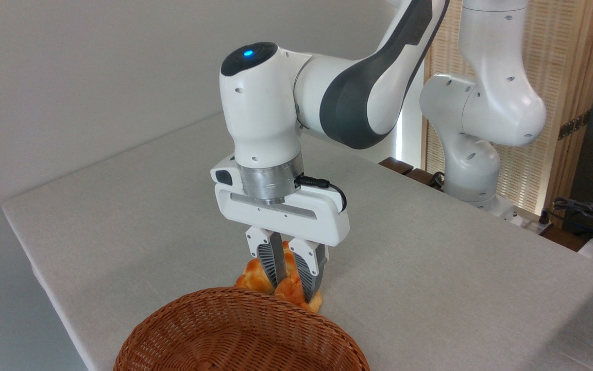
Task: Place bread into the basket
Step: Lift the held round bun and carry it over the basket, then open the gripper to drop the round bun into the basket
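Observation:
The bread, a small glossy orange-golden knot bun, rests on the table just behind the far rim of the basket. My gripper points straight down over it, its two ribbed fingers squeezed into the bun's middle, and it is still closing on the bread. The fingers and the basket rim hide much of the bun. The basket is a wide reddish-brown wicker bowl at the bottom of the view, with nothing visible inside, and its near part is cut off by the frame.
A grey cloth covers the table, whose left edge drops off close to the basket. The arm's white base stands at the back right before a slatted wooden screen. Cables lie at the far right.

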Controlling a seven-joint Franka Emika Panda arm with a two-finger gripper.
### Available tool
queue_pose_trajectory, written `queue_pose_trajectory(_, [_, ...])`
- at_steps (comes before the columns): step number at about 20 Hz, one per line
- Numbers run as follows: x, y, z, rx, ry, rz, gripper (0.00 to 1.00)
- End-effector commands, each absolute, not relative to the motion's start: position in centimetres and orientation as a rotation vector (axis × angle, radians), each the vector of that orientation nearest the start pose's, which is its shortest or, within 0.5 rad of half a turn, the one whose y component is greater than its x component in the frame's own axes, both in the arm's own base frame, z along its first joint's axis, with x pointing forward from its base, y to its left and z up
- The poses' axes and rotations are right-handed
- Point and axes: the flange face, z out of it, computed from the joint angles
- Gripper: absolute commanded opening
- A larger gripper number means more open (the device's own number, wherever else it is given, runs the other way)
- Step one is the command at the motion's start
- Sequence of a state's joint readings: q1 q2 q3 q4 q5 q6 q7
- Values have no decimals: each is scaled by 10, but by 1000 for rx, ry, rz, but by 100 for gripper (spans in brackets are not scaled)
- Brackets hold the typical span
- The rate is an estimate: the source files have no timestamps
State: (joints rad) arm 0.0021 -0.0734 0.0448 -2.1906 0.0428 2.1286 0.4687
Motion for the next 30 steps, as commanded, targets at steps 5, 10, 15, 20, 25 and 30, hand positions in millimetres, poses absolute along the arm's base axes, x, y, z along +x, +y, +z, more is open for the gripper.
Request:
queue_pose_trajectory(5, [511, 26, 489, -3006, 819, 42, 47])
queue_pose_trajectory(10, [521, 3, 526, -3031, 873, -64, 49])
queue_pose_trajectory(15, [542, 5, 552, -3004, 829, -358, 55])
queue_pose_trajectory(20, [563, 11, 542, -2932, 795, -531, 89])
queue_pose_trajectory(25, [563, 16, 541, -2929, 782, -544, 100])
queue_pose_trajectory(30, [564, 15, 542, -2920, 782, -560, 100])
